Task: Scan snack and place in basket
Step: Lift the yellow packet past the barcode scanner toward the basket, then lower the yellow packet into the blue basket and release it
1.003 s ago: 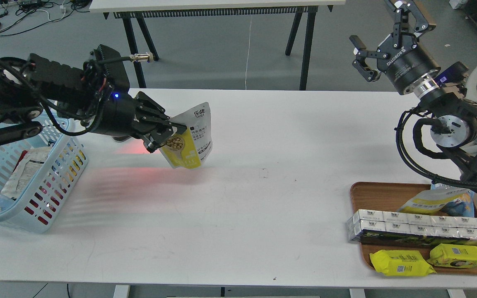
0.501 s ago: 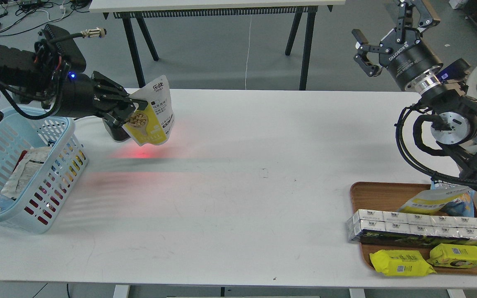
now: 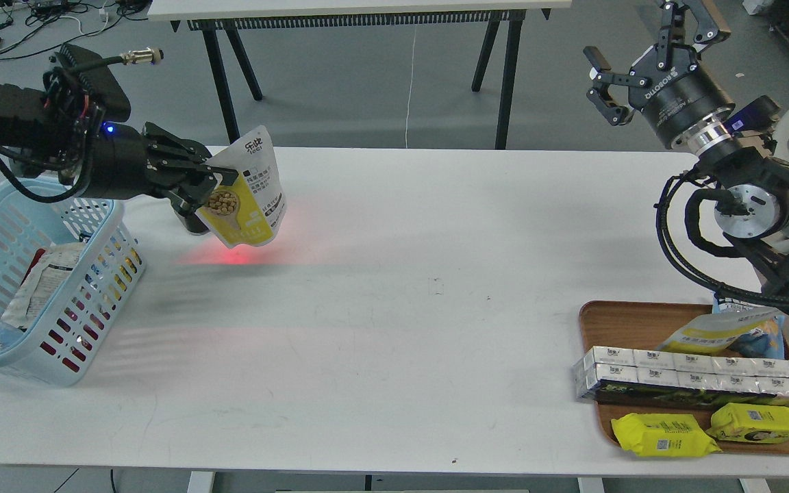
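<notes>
Left end effector [image 3: 211,188] clamped; right [image 3: 641,51] agape

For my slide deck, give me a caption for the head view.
Left tool holds the nut pouch above a red glow on the white table, beside the blue basket.

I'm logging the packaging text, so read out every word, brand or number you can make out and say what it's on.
"ROBOTIQ": on the right gripper body, seen at an angle.
Snack in the left gripper: dark lettering near the top, too small to read.
White cartons, yellow packs and bag on the tray: print too small to read.
</notes>
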Controlling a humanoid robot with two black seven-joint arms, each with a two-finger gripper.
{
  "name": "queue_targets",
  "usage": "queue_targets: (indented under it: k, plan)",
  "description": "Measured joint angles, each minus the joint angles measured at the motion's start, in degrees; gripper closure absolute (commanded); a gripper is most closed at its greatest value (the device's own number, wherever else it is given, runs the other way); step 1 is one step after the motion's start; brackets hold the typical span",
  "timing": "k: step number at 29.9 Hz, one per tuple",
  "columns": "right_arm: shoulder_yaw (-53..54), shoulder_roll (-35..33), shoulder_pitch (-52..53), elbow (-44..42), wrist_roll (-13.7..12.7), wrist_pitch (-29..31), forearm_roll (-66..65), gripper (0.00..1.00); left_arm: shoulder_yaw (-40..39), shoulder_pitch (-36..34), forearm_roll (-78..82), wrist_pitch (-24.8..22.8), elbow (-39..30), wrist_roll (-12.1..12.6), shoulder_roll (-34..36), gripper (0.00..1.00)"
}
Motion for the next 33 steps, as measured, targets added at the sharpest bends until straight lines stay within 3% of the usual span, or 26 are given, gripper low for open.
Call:
queue_targets:
  k: [9,18,24,33]
  plan:
    - [0.0,0.1,-0.1,-0.2,0.0,0.0,0.0,0.02,-1.1,-3.4,0.4,-3.7,-0.3,0.0,15.5,1.0]
    - [0.0,0.7,-0.2,-0.4,0.0,0.0,0.0,0.02,-1.3,-3.5,0.3,-3.9,-4.3,0.0,27.8,1.0]
    - [0.0,0.7,-0.5,-0.4,0.0,0.1,0.0,0.02,-1.3,-3.2,0.2,-4.3,-4.3,0.0,31.7,1.0]
    - [0.0,0.8,-0.9,-0.4,0.0,0.2,0.0,0.02,-0.9,0.4,0.2,-4.5,-1.3,0.0,31.1,1.0]
